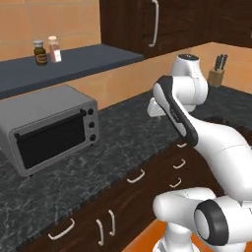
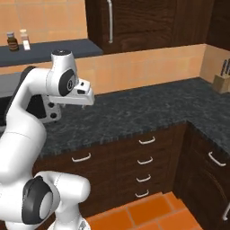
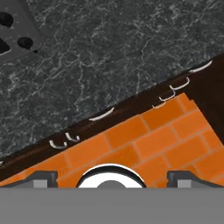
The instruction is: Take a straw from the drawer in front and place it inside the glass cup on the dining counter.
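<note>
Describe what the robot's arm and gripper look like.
The arm is made of glossy white rounded segments with dark grey joint rings and round caps. Its white wrist block carries the gripper, whose two small dark grey finger tips look squared off.

- A rendered home kitchen.
- Dark grey speckled counter (image 2: 134, 112) running along the wall and turning a corner at 3 o'clock in the right base view.
- Dark wood drawers (image 2: 143, 157) with curved silver handles below.
- Tall cabinet doors (image 1: 147, 24) at 12 o'clock.
- Grey toaster oven (image 1: 49, 125) at 9 o'clock in the left base view.
- Two spice jars (image 1: 47, 50) on a shelf at 11 o'clock.
- Knife block (image 1: 216, 74) at 2 o'clock.
- Orange tile floor (image 3: 144, 140).
</note>
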### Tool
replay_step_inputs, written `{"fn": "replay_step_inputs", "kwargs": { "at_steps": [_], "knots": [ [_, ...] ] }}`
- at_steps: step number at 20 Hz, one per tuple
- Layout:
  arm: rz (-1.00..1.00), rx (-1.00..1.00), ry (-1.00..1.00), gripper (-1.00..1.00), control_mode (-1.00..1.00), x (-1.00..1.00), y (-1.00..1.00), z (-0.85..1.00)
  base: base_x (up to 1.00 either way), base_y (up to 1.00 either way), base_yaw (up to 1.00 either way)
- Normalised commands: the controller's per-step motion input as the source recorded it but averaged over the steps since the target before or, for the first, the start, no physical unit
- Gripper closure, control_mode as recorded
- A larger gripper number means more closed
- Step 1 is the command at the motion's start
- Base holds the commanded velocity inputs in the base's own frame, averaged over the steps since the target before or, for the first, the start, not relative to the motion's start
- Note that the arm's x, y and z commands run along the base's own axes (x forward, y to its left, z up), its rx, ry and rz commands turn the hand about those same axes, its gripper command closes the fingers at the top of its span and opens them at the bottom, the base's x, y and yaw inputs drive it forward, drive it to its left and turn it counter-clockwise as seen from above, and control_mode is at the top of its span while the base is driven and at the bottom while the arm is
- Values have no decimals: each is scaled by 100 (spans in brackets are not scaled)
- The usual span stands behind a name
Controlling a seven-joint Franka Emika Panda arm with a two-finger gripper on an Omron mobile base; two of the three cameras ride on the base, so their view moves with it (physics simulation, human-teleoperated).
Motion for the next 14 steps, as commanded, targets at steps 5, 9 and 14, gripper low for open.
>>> {"fn": "replay_step_inputs", "kwargs": {
  "at_steps": [5, 9, 14],
  "knots": [
    [0, 0, 0, -100, 100, 0, 0, 0, -10, 68, -38],
    [0, 0, 0, -100, 100, 0, 0, 0, 18, 57, -42],
    [0, 0, 0, -100, 100, 0, 0, 0, 3, 75, -32]
  ]
}}
